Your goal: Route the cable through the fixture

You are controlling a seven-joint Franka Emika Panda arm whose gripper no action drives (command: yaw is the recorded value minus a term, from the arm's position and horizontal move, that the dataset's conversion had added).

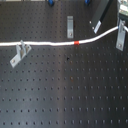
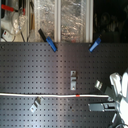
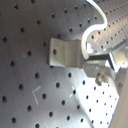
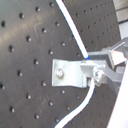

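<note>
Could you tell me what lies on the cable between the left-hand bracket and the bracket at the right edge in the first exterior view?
In the first exterior view, the cable carries its red band between the left bracket and the right bracket; another bracket stands behind, apart.

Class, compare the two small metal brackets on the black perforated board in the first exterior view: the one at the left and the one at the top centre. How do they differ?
The left metal bracket touches the thin white cable; the top-centre metal bracket stands clear above it. The left one sits slanted, the top-centre one nearly upright. Both are small, silver-grey and mounted on the black perforated board.
</note>
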